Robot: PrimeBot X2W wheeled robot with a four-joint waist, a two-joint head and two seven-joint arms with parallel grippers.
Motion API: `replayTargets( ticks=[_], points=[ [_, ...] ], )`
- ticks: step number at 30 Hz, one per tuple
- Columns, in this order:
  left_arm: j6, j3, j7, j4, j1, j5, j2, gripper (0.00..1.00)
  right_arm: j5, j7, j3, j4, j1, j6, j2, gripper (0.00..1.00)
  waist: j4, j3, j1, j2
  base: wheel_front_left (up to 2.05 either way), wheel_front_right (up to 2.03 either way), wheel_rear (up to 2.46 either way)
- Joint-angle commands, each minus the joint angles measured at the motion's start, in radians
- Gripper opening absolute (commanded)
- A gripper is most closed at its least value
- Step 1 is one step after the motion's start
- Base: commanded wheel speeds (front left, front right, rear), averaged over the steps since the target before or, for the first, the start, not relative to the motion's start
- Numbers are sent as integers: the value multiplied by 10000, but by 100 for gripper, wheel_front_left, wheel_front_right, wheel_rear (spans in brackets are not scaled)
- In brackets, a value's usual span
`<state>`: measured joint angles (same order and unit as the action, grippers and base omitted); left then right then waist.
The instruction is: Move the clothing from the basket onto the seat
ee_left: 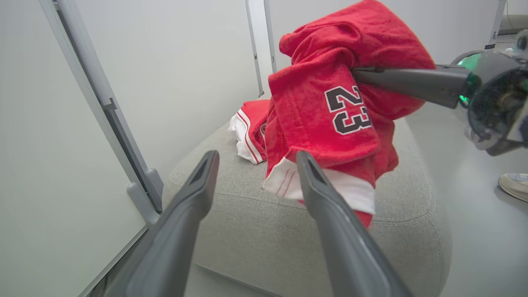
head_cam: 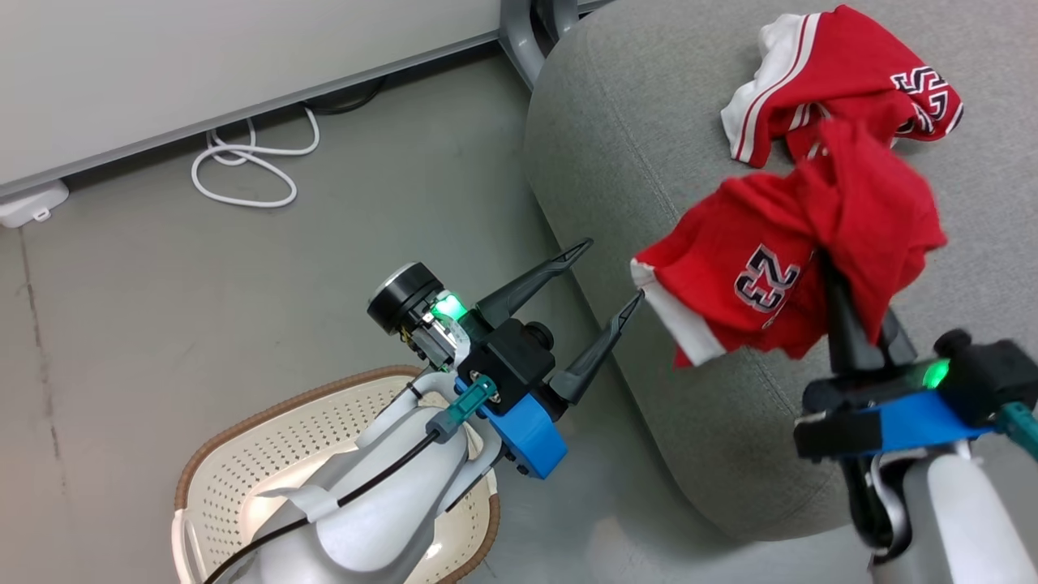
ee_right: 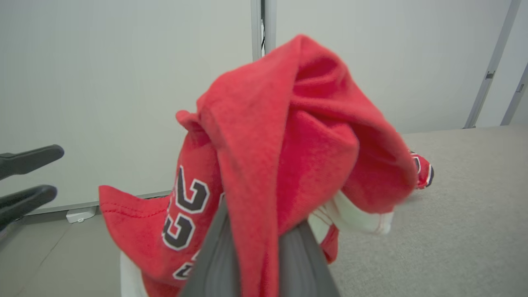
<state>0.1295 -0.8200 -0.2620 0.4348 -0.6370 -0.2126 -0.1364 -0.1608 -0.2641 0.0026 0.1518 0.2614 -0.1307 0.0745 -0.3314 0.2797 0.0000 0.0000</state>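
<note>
One red garment (head_cam: 843, 73) with white striped trim lies crumpled on the grey seat (head_cam: 649, 122), towards its far side. My right gripper (head_cam: 835, 276) is shut on the second red garment (head_cam: 754, 276), the one showing the number 23. That garment hangs over the seat's near part, draped over the fingers. The right wrist view shows this cloth (ee_right: 288, 144) wrapped over the gripper (ee_right: 258, 264). My left gripper (head_cam: 614, 270) stands open and holds nothing, at the seat's left edge, just left of the hanging garment (ee_left: 330, 103). The cream basket (head_cam: 243, 454) sits on the floor at lower left, much of it covered by my left forearm.
A looped white cable (head_cam: 243, 162) lies on the floor by the wall's baseboard, with a white block (head_cam: 32, 207) at far left. A grey metal leg (head_cam: 519, 32) stands beside the seat's far corner. A person's shoe (ee_left: 513, 183) is on the floor past the seat.
</note>
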Motion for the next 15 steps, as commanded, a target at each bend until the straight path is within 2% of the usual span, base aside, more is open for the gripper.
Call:
replayTargets(
  ticks=[1, 8, 15],
  points=[
    [2, 59, -44, -13, -150, -20, -63, 100, 20, -6, -92, -126, 269, -1, 53, 0, 57, 85, 0, 0, 0, 0, 0],
    [-37, 172, -44, -86, -413, 121, -97, 100, 45, -4, -779, -621, 1803, -1, 449, 0, 264, 829, 0, 0, 0, 0, 0],
    [-24, 22, -26, -61, -1047, 308, -190, 100, 210, -2, -1995, -913, 4050, -1, 1224, 0, 565, 2254, 0, 0, 0, 0, 0]
  ],
)
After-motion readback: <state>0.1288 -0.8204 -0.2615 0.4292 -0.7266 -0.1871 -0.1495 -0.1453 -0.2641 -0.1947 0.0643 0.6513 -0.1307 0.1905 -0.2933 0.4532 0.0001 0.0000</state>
